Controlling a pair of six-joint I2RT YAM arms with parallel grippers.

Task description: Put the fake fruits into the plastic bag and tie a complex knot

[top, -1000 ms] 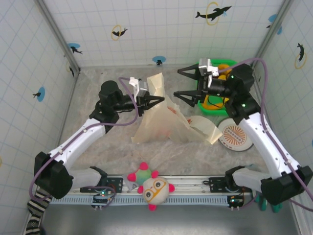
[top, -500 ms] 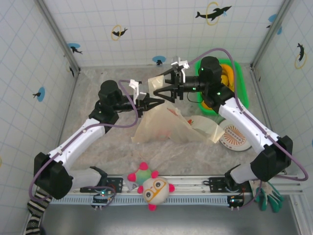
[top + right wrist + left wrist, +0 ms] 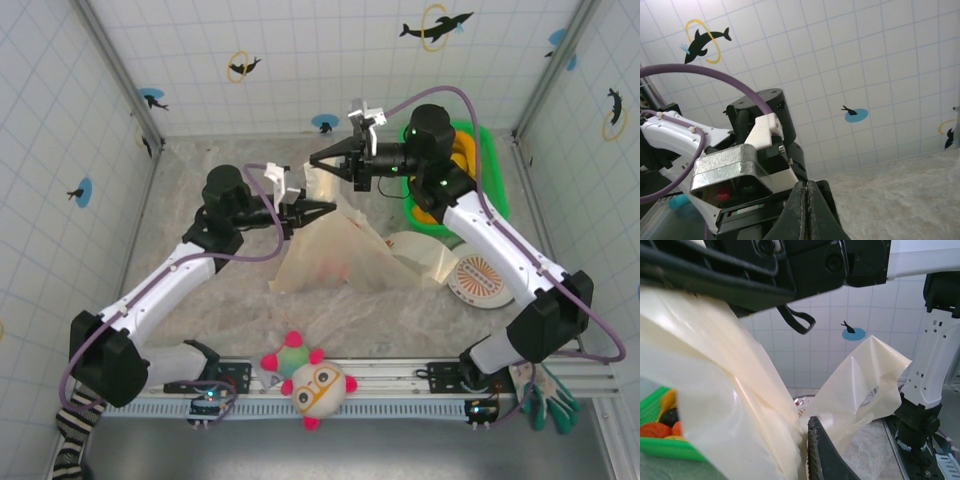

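The thin translucent cream plastic bag (image 3: 335, 255) lies crumpled at frame centre, with its top rising to a peak near both grippers. The right gripper (image 3: 315, 160), at upper centre, has its fingers pressed together, with no film visible between them. Bag film lies against the left gripper (image 3: 322, 208); how far it is open cannot be determined.

Cream plastic bag (image 3: 330, 255) lies crumpled; fake fruits (image 3: 655, 430) sit in basket (image 3: 670, 447).
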